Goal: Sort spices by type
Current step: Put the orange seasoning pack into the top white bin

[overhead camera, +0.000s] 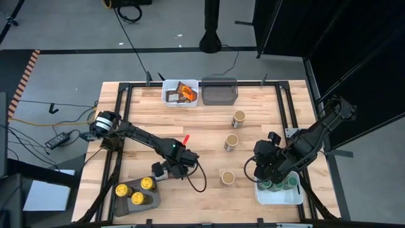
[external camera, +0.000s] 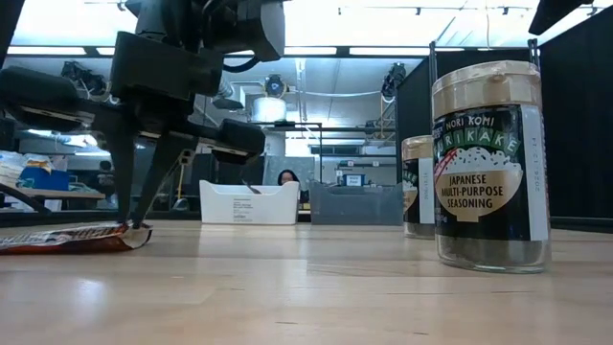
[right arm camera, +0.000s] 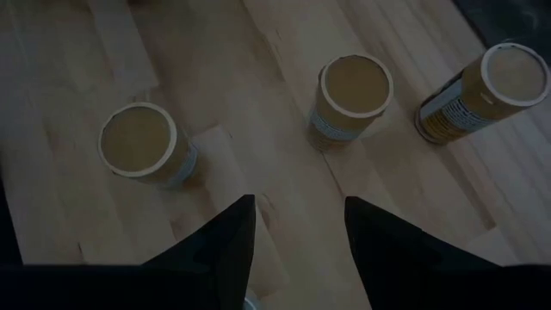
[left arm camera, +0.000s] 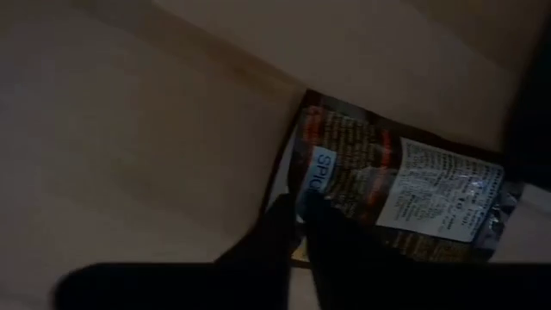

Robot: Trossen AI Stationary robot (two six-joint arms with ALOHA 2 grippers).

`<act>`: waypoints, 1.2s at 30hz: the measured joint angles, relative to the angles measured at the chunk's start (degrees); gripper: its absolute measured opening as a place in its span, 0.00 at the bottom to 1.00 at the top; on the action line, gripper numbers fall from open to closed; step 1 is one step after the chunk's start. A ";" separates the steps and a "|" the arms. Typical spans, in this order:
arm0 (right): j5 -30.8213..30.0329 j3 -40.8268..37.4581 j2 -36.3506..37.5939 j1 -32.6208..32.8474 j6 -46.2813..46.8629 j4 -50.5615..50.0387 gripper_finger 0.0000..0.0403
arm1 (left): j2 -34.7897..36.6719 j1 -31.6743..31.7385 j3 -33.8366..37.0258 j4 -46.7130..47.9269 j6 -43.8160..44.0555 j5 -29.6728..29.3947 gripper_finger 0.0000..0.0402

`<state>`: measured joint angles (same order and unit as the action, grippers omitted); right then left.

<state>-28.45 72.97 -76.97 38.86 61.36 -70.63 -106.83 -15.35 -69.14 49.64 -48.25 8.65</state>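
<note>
A flat brown packet with a pale label (left arm camera: 405, 198) lies on the table near its near-left part (overhead camera: 157, 169) (external camera: 67, 238). My left gripper (overhead camera: 167, 170) (external camera: 130, 226) stands over one end of it, shut on it. Three tan-lidded jars (overhead camera: 238, 118) (overhead camera: 231, 142) (overhead camera: 227, 177) stand upright mid-table. My right gripper (overhead camera: 261, 168) (right arm camera: 297, 232) hovers open near the closest one, above a white tray (overhead camera: 297, 197) holding green-lidded jars (overhead camera: 278, 185). Yellow-lidded jars (overhead camera: 137, 192) stand in a grey tray. More packets (overhead camera: 183, 92) lie in a white tray. My left gripper pinches the packet's end edge (left arm camera: 312, 176) between its two fingertips (external camera: 144, 206), coming from above and pointing down. The rest of the packet (external camera: 57, 240) lies flat on the table, stretching away from the fingers.
A grey tray (overhead camera: 219, 92) sits by the white packet tray (overhead camera: 169, 96) at the far edge. A small red thing (overhead camera: 186, 138) is fixed to my left arm. A black frame (overhead camera: 120, 114) borders the wooden top. A person sits in the room beyond (external camera: 286, 178).
</note>
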 joint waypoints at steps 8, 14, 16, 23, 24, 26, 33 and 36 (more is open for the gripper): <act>0.00 0.00 0.00 0.00 0.02 0.00 0.47 | -0.15 -0.09 -0.52 -0.02 0.22 -3.54 0.00; -0.02 0.00 0.00 -0.01 0.48 0.02 0.47 | -0.32 1.52 -4.49 1.50 3.59 -9.15 0.00; -0.44 0.00 0.00 0.01 0.54 0.04 0.47 | -0.22 2.86 -6.87 1.98 5.95 -10.31 0.00; -1.72 0.00 0.00 -0.01 0.59 0.11 0.47 | 0.03 10.39 -18.55 7.21 19.66 -11.03 0.00; -1.94 0.00 0.00 0.00 0.61 0.10 0.47 | 0.18 11.74 -20.41 8.40 20.98 -11.08 0.00; -2.14 0.00 0.00 -0.01 0.55 0.09 0.47 | 0.26 14.62 -24.32 10.35 23.11 -12.03 0.00; -2.54 0.00 0.00 -0.01 0.55 0.09 0.47 | 0.26 26.12 -37.87 20.60 23.66 -14.06 0.00; -2.59 0.00 0.00 -0.01 0.41 0.07 0.47 | 0.28 31.40 -43.15 23.77 23.19 -14.30 0.00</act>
<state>-31.04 72.97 -76.97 38.85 61.77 -70.57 -106.54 16.04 -112.29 73.40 -25.06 -5.65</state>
